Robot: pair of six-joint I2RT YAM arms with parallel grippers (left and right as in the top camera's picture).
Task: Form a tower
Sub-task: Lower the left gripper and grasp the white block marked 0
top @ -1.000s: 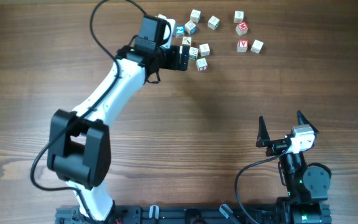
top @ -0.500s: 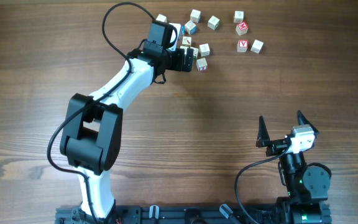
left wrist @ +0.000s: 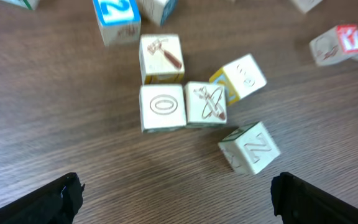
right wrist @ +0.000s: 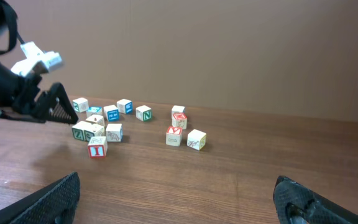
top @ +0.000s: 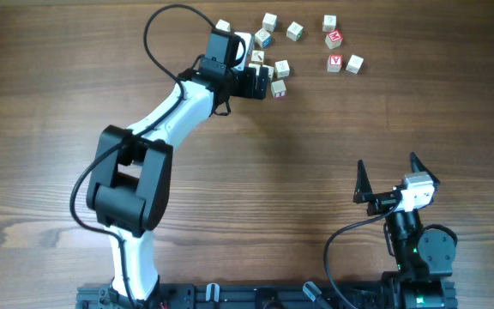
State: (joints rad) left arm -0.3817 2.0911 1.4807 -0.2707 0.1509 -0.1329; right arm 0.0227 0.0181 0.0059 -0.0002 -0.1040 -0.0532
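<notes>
No tower is in view; small whitish cubes lie singly on the wooden table [top: 333, 129]. My left gripper [top: 264, 83] hovers at the left edge of the cube cluster, open, with nothing between its fingers [left wrist: 48, 202]. Just ahead of it lie an O cube [left wrist: 163, 107], a hammer cube [left wrist: 161, 57], a cube with a red print [left wrist: 206, 103] and an N cube [left wrist: 250, 147]. The O cube touches the hammer cube and the red-print cube. My right gripper [top: 388, 172] stands open near the front right, far from the cubes, with bare table between its fingertips [right wrist: 58, 196].
More loose cubes spread to the right of the cluster, among them a red V cube [top: 334, 62] with a white cube [top: 354, 63] beside it, and a red I cube [right wrist: 97, 147]. The left arm [top: 170, 120] stretches diagonally across the table's left half.
The left arm swung its elbow to the right and pushed the gripper slightly further right toward the cubes, and is still moving. The right arm and the cubes have not moved.
</notes>
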